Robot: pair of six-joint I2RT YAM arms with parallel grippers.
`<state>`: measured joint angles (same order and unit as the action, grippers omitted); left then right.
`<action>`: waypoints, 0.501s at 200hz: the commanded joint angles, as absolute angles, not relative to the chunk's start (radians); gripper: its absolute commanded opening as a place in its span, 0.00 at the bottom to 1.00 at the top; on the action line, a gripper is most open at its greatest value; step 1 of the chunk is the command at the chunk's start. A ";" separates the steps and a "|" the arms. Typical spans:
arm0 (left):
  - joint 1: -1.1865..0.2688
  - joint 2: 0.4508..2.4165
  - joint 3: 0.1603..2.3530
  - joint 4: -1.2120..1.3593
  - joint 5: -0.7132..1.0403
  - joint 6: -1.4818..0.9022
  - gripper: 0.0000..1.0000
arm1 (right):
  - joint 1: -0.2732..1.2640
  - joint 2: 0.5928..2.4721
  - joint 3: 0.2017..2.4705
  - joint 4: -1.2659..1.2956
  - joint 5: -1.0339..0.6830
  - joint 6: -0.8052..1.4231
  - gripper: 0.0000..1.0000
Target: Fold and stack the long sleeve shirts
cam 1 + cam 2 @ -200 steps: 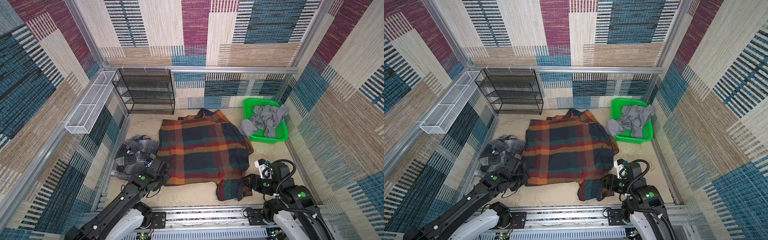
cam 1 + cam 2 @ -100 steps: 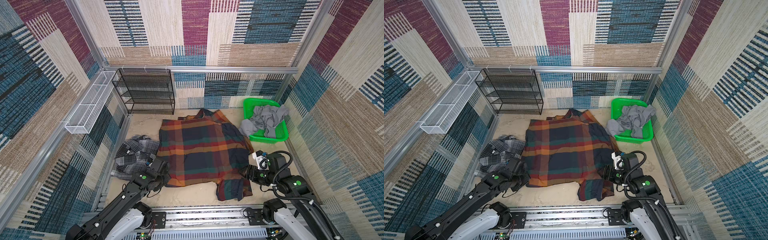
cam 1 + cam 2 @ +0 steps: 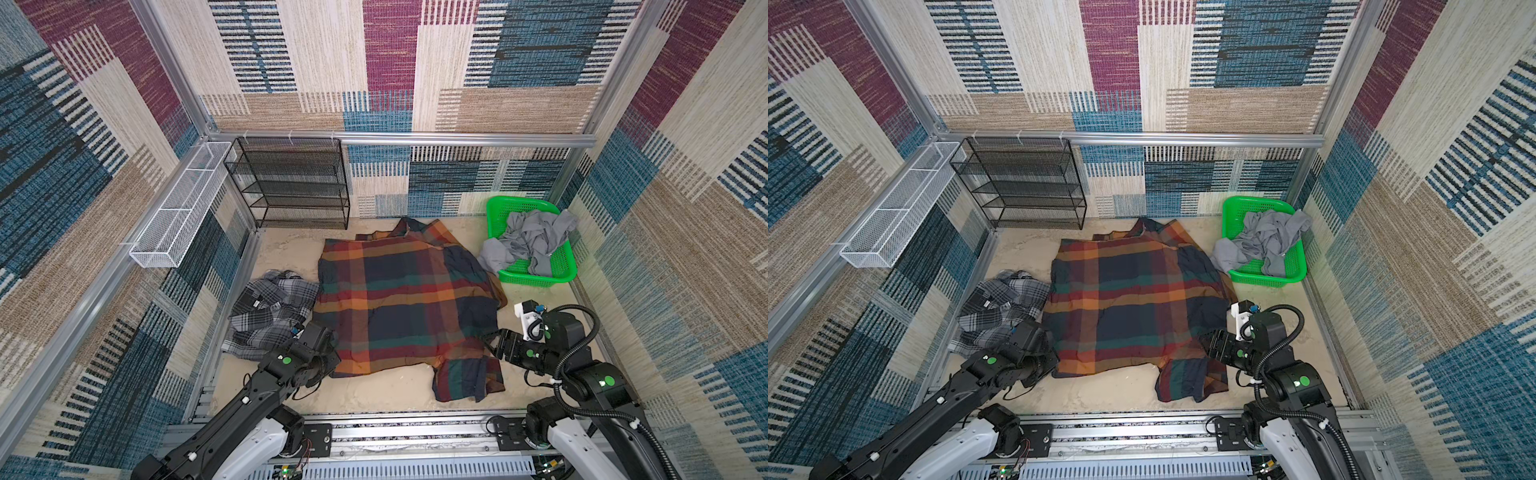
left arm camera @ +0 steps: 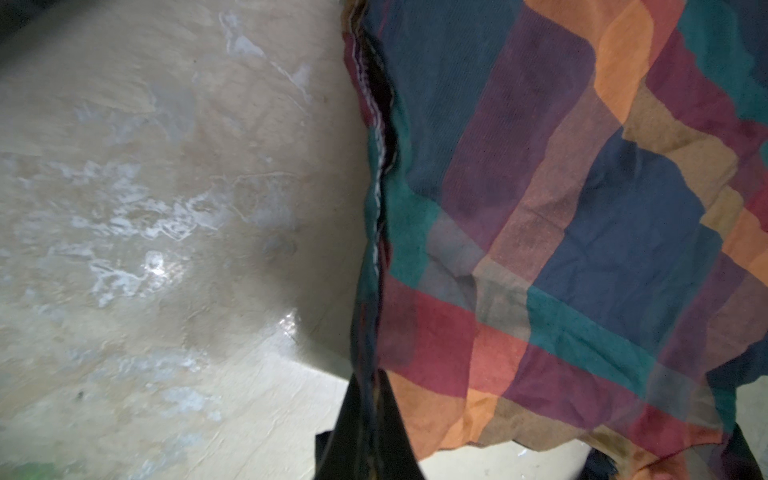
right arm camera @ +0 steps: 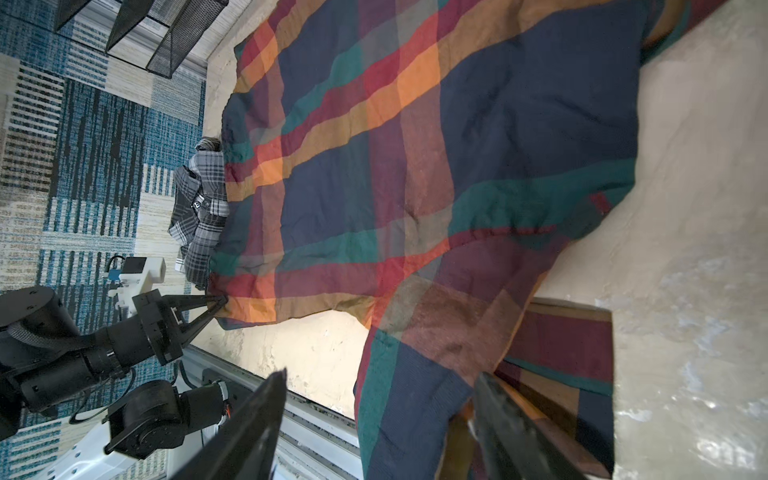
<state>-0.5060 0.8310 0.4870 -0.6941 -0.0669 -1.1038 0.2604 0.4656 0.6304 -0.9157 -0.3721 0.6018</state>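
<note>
Robot lab cell: carpet-lined walls (image 3: 395,62), aluminium frame (image 3: 457,140).

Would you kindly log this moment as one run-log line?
left gripper: shut on large plaid shirt | right gripper: open at sleeve | grey plaid shirt: crumpled

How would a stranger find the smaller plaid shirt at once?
Start at the black wire shelf by the back wall. In front of it, left of the big colourful shirt, lies the smaller plaid shirt. Only it has grey, black and white checks.

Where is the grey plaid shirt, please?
In a top view the grey plaid shirt lies crumpled at left, against the colourful shirt, beyond the left tool.
</note>
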 commanded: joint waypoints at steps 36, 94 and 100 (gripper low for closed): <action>-0.505 0.861 0.497 -0.682 -0.039 -1.071 0.00 | 0.260 0.358 0.629 -0.959 -0.362 0.679 0.72; -0.505 0.890 0.511 -0.683 -0.020 -1.038 0.00 | 0.261 0.259 0.649 -1.009 -0.332 0.710 0.72; -0.504 0.892 0.511 -0.682 -0.020 -1.036 0.00 | 0.260 0.249 0.658 -1.013 -0.328 0.711 0.72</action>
<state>-0.5060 0.8841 0.5022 -0.6834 -0.0376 -1.0733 0.2596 0.2775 0.6277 -0.9951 -0.3557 0.6884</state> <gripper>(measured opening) 0.072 0.719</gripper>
